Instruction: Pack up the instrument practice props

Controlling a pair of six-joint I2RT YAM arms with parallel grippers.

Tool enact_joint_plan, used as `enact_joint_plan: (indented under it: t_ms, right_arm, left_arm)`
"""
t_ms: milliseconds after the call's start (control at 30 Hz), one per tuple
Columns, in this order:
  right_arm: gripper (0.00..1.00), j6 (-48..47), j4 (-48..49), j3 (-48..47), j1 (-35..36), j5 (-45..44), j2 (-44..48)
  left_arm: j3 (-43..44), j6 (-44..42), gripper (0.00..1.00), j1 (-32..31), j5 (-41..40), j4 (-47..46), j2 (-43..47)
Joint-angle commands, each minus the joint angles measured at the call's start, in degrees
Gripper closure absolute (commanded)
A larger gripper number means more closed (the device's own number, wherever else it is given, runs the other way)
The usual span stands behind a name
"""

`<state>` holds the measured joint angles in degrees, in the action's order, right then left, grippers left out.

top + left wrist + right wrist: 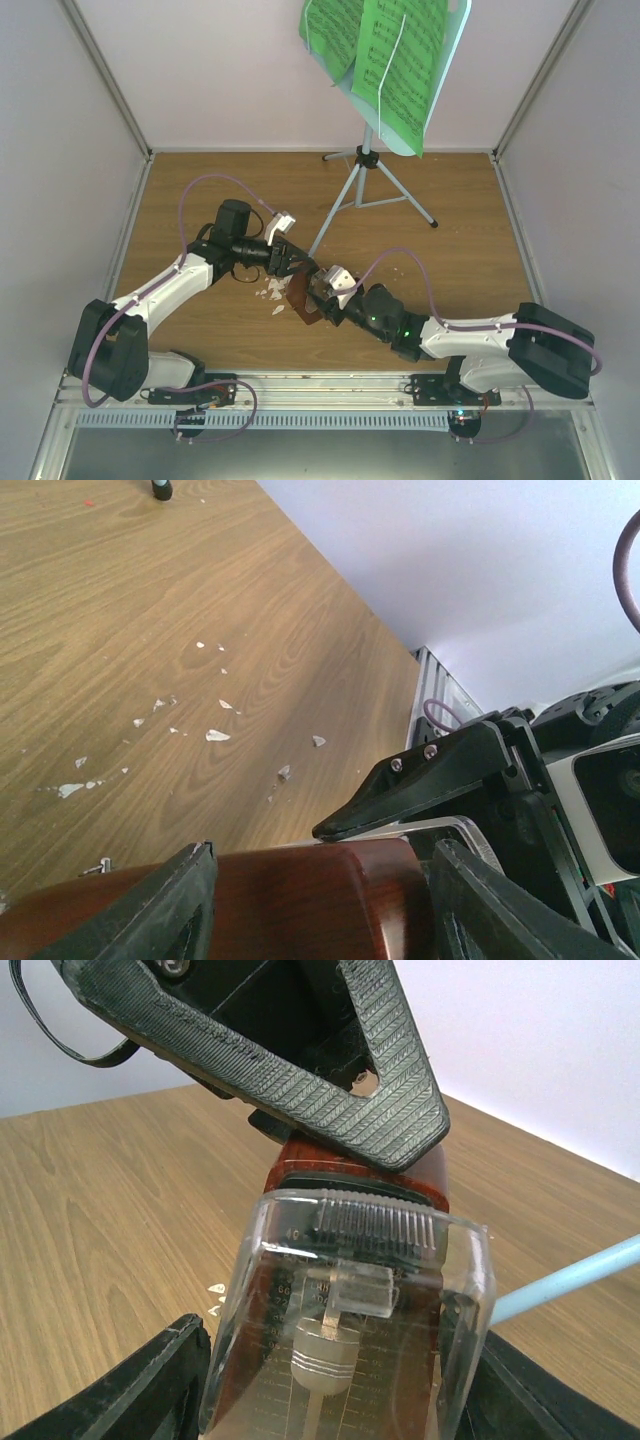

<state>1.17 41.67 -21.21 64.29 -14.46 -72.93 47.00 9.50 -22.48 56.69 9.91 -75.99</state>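
**Counter [200,190] of brown wood-grain board**, closed in by plain white walls [250,80] on the far side, left and right, with a ribbed aluminium rail [330,385] along the near edge. Bare wood lies open to the left and right of the centre.

At the far edge stands a pale blue music stand on silver tripod legs [367,157]. One leg reaches toward the middle of the counter and ends just beside the left arm's wrist. Bright green sheet-music pages [400,60] cover the stand's tilted desk.

The white-and-black left arm [160,285] and right arm [470,340] angle inward and meet at mid-counter. Between them is a small pyramid metronome with a reddish-brown body and a clear cover [300,305].

In the left wrist view, the left jaws stand partly apart, pressed on either side of the glossy brown body [310,890]. The right wrist view shows the right jaws likewise partly apart, flanking the clear cover [350,1290], with the silver pendulum weight visible behind it. One ridged finger of the left jaws crosses above the metronome's top.

Small white crumbs [270,292] are scattered on the wood just left of the metronome and appear in the left wrist view [215,735].
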Motion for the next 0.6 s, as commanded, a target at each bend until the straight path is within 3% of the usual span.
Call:
enact_joint_plan:
  t_ms: [0, 233, 567]
  right_arm:
    - [0.48, -0.9, 2.3, 1.1, -0.3, -1.0, 0.0]
    - [0.48, -3.0, 2.8, 0.3, -0.3, -0.9, 0.7]
    - [0.49, -1.8, 7.0, 0.9, -0.3, -0.4, -2.1]
  left_arm:
    - [2.0, -2.0, 0.38, -0.1, -1.6, 0.7, 0.3]
    - [2.0, -2.2, 0.31, 0.5, -2.3, 0.8, 1.1]
    - [2.0, -2.4, 0.34, 0.9, -2.4, 1.0, 1.2]
